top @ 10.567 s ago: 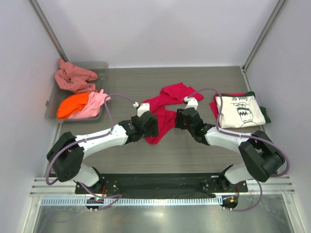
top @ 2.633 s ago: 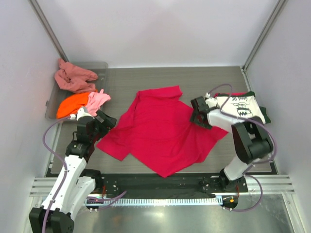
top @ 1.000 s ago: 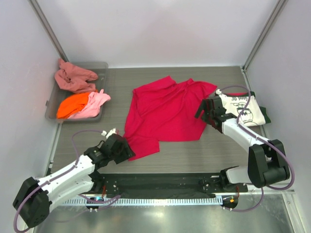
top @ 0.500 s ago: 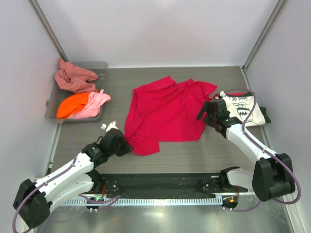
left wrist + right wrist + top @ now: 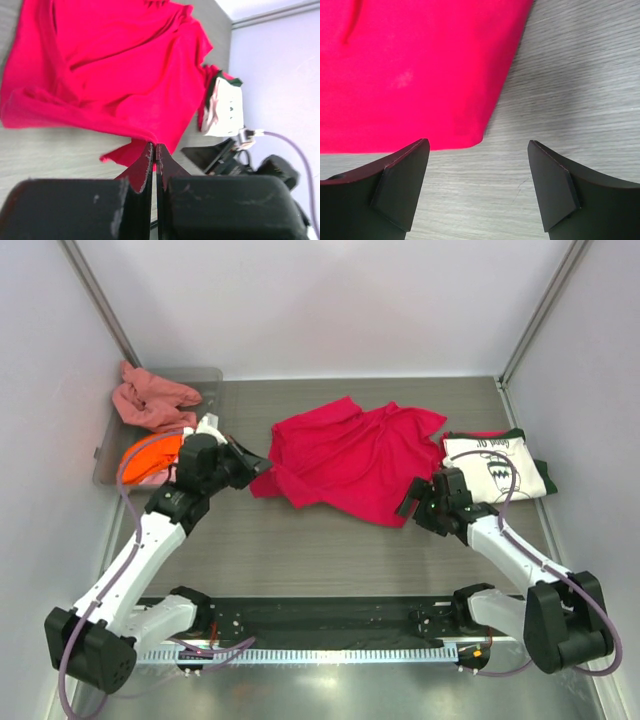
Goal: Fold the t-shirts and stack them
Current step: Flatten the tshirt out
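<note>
The crimson-red t-shirt lies rumpled at mid-table. My left gripper is shut on its left corner, and the left wrist view shows red cloth pinched between the closed fingertips. My right gripper is open at the shirt's near right corner. In the right wrist view that hem corner lies on the table just ahead of the wide gap between my fingers. A folded cream t-shirt with dark print tops a stack with dark green edges at the right.
The clear grey bin stands at the back left, holding a salmon-pink shirt and an orange one; my left arm crosses its near corner. Grey wood table shows near the right gripper. Frame posts rise at both back corners.
My left gripper closed on the red shirt's near left corner and carried it away from the front edge toward the bin. My right gripper slid nearer, to the shirt's near right corner.
</note>
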Available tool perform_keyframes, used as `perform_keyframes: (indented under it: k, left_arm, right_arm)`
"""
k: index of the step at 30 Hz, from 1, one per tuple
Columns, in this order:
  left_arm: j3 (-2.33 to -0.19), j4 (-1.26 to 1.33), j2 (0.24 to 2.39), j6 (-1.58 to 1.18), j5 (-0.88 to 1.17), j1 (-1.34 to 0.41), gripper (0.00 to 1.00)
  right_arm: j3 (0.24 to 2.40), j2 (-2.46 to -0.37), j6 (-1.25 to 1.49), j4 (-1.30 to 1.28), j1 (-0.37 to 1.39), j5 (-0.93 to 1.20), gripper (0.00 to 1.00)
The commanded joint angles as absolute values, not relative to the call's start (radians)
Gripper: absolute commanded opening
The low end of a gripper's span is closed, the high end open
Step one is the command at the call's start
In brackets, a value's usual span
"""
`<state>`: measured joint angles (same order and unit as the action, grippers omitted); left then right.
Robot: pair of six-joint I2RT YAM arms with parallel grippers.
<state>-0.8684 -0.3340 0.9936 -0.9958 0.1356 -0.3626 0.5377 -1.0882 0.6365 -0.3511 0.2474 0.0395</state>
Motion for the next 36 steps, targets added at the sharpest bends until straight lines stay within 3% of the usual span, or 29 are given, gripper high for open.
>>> perform_keyframes:
  k: [1, 8, 10, 13, 14, 16, 17, 18, 25, 31, 33, 34, 35, 36]
  left_arm:
    - [-0.946, -0.250, 1.026, -1.017, 0.199, -0.325, 0.00]
    - [-0.986, -0.167, 1.086, -1.075, 0.247, -0.250, 0.00]
    - [-0.986, -0.153, 1.091, -1.084, 0.271, -0.219, 0.00]
    - [-0.985, -0.137, 1.085, -1.088, 0.290, -0.189, 0.00]
    - [-0.985, -0.137, 1.080, -1.086, 0.290, -0.184, 0.00]
    - [-0.980, -0.140, 1.072, -1.074, 0.293, -0.183, 0.00]
    - [-0.976, -0.138, 1.065, -1.068, 0.295, -0.183, 0.00]
    - [-0.963, -0.146, 1.054, -1.063, 0.295, -0.181, 0.00]
    - [-0.815, -0.176, 0.937, -1.026, 0.250, -0.183, 0.00]
    - [-0.801, -0.164, 0.989, -1.037, 0.207, -0.181, 0.00]
    - [-0.818, -0.158, 1.026, -1.038, 0.190, -0.183, 0.00]
    - [-0.825, -0.158, 1.058, -1.039, 0.186, -0.183, 0.00]
    - [-0.830, -0.146, 1.071, -1.037, 0.183, -0.181, 0.00]
    - [-0.830, -0.141, 1.081, -1.037, 0.176, -0.181, 0.00]
  right_arm:
    - [0.537, -1.133, 0.653, -0.279, 0.252, 0.061, 0.85]
    - [0.574, -1.290, 0.660, -0.173, 0.250, 0.022, 0.82]
    - [0.616, -1.343, 0.655, -0.167, 0.250, -0.030, 0.76]
    - [0.678, -1.448, 0.653, -0.167, 0.249, -0.069, 0.54]
    - [0.692, -1.466, 0.655, -0.172, 0.247, -0.078, 0.31]
    - [0.722, -1.482, 0.664, -0.199, 0.247, -0.101, 0.09]
    - [0.726, -1.474, 0.664, -0.210, 0.247, -0.104, 0.01]
    - [0.729, -1.457, 0.664, -0.224, 0.247, -0.107, 0.01]
    - [0.778, -1.203, 0.581, -0.449, 0.262, -0.080, 0.02]
    - [1.070, -1.405, 0.531, -0.506, 0.262, -0.063, 0.03]
    - [1.220, -1.564, 0.515, -0.508, 0.261, -0.014, 0.24]
    - [1.274, -1.622, 0.508, -0.524, 0.261, 0.033, 0.45]
    - [1.317, -1.662, 0.506, -0.537, 0.271, 0.043, 0.76]
    - [1.366, -1.705, 0.502, -0.546, 0.276, 0.044, 0.83]
